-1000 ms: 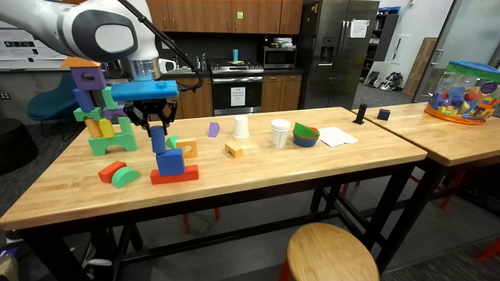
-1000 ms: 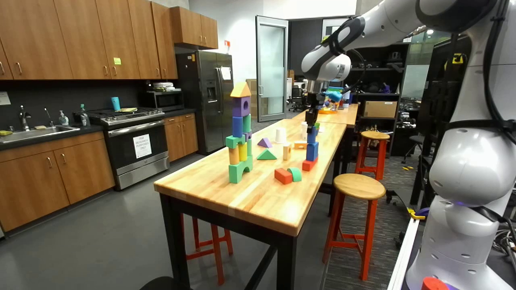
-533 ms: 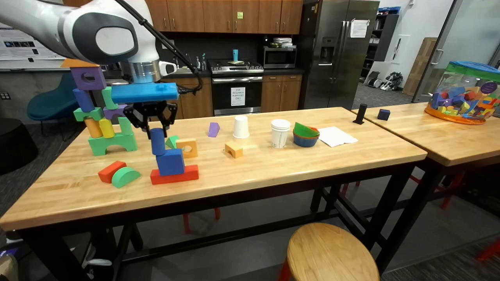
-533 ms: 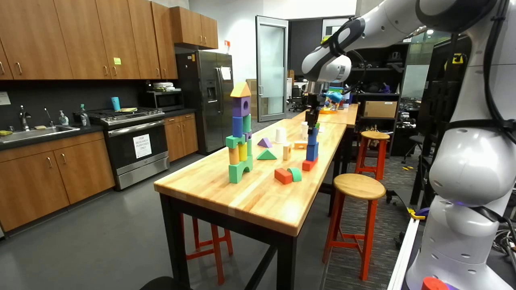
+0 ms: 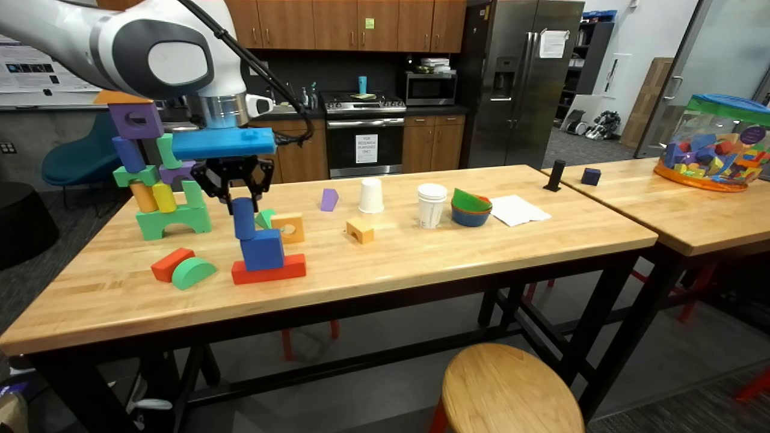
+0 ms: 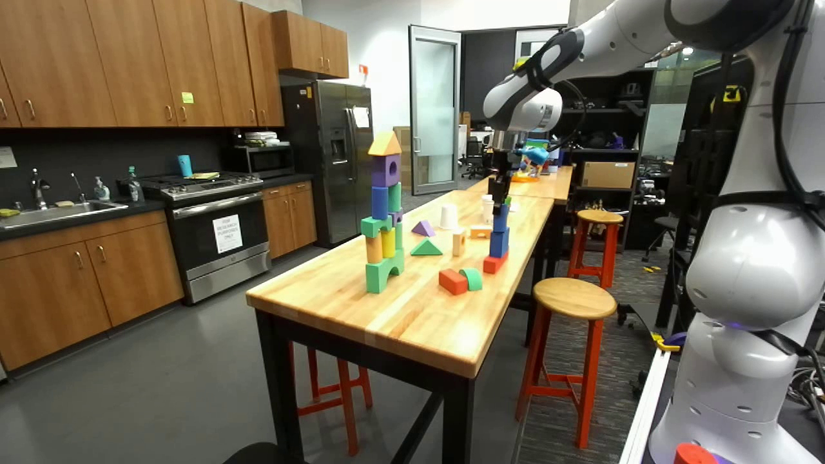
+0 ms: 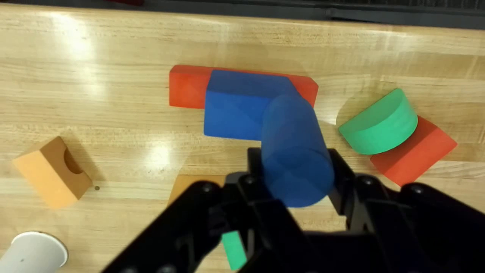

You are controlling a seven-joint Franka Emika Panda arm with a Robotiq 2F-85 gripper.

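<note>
1. While the gripper (image 7: 294, 163) grasps the blue cylinder (image 7: 294, 148), the wrist view shows a blue block (image 7: 235, 112) at the cylinder's ten o'clock.
2. Beneath that block lies a red bar (image 7: 188, 88).
3. At two o'clock: a green half-disc (image 7: 380, 127).

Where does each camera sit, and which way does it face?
An exterior view: beyond the table's long side, facing the stove; arm upper left.
An exterior view: beyond the table's short end, facing the glass door; arm right.
Wrist view: on the arm, facing down; end effector grips a blue cylinder.
In both exterior views: the block tower.
</note>
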